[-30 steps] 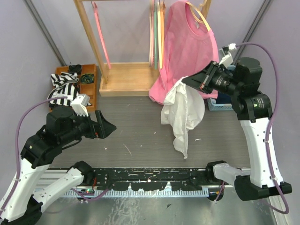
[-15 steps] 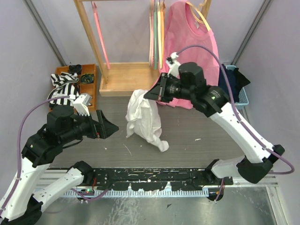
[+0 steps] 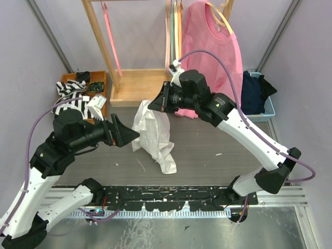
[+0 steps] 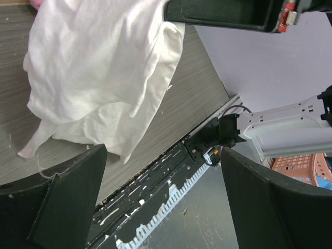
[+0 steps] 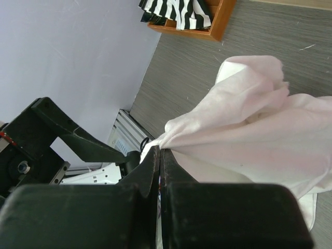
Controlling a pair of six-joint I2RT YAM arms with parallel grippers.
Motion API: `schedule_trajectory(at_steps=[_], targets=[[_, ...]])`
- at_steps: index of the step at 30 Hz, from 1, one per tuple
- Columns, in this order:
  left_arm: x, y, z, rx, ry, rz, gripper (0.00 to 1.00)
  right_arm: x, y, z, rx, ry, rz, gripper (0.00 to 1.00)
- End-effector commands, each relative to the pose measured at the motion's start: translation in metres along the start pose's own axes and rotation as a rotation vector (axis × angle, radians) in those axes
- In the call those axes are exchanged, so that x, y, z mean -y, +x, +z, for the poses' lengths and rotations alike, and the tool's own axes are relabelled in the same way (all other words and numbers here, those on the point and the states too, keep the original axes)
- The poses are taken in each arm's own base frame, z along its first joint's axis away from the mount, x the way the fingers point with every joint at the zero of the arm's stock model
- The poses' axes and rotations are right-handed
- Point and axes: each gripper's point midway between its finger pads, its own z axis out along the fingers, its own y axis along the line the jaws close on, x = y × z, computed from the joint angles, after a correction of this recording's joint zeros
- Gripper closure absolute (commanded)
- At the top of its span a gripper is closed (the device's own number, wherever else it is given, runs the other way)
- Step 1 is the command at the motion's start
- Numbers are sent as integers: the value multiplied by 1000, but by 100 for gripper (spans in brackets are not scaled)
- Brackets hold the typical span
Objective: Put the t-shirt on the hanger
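Observation:
The white t-shirt (image 3: 154, 136) hangs bunched from my right gripper (image 3: 154, 105), which is shut on its top edge above the left middle of the table; its lower end touches the table. In the right wrist view the fingers pinch the cloth (image 5: 244, 124) at the gripper (image 5: 161, 151). My left gripper (image 3: 126, 136) is open and empty, just left of the shirt at mid-height. In the left wrist view the shirt (image 4: 98, 72) hangs ahead of the open gripper (image 4: 166, 207). The thin orange hanger (image 3: 179, 46) hangs on the wooden rack, behind the right arm.
The wooden rack's base (image 3: 140, 88) stands at the back, with pink and green hangers and a pink t-shirt (image 3: 210, 57) on a cream hanger. An orange tray (image 3: 101, 93) with the striped cloth (image 3: 70, 91) is at back left. A blue basket (image 3: 267, 106) of dark clothes is at the right.
My right arm swung left across the table, carrying the white t-shirt from the right side to left of centre. My left gripper rose and moved right, closer to the shirt.

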Motion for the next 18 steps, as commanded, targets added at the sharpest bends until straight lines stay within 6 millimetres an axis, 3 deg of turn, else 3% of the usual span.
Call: schedule_trajectory(at_steps=[1,14,15,18], targets=[[-6,-6,17,5,-12,12,2,-39,-31,-8,115,-115,-48,99],[-43,-17,42,1,-188,71,2,-44,-25,-4,88,-145,-64,99],[-44,-17,45,2,-188,75,9,-45,-24,-4,86,-148,-66,99],[-44,-19,54,-4,-179,80,42,-45,-22,-3,76,-156,-69,99]])
